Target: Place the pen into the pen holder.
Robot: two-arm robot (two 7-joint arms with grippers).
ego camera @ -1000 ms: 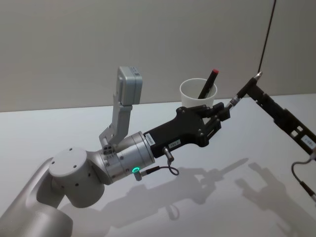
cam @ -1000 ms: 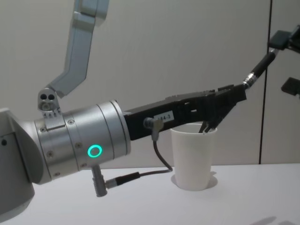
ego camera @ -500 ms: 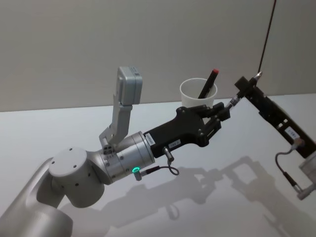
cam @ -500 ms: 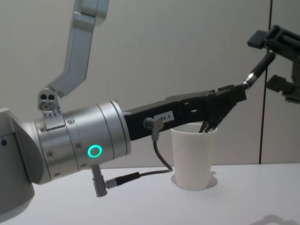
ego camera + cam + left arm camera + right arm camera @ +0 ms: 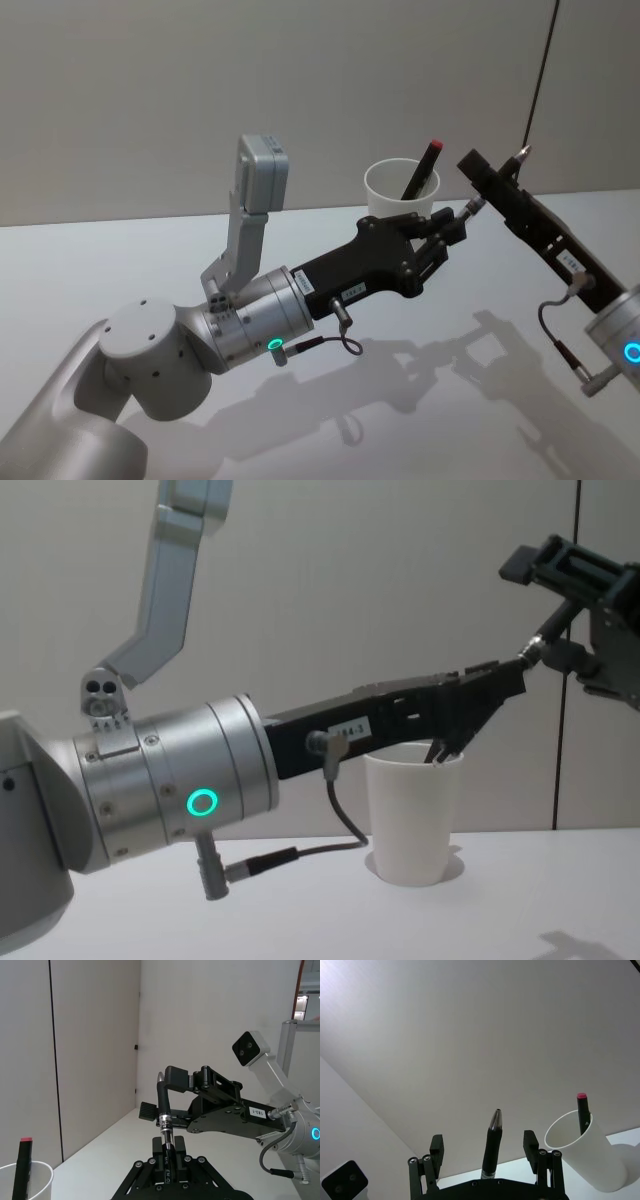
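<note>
My left gripper [image 5: 455, 222] reaches out over the table, shut on the lower end of a slim black pen [image 5: 495, 180] that points up and to the right. My right gripper [image 5: 482, 172] comes in from the right. It is open, with one finger on each side of the pen's [image 5: 492, 1146] silver-tipped end and a gap on both sides. The pen holder [image 5: 400, 192], a white paper cup, stands on the table just behind my left gripper. In the chest view the pen holder [image 5: 415, 815] sits below my left gripper [image 5: 510, 675].
A black marker with a red cap [image 5: 424, 170] leans inside the cup. The white table [image 5: 430, 400] lies bare in front of the arms, and a plain wall [image 5: 300, 90] rises behind the cup.
My right gripper has moved in from the right and now straddles the pen's tip end. The left arm, the pen and the cup have stayed still.
</note>
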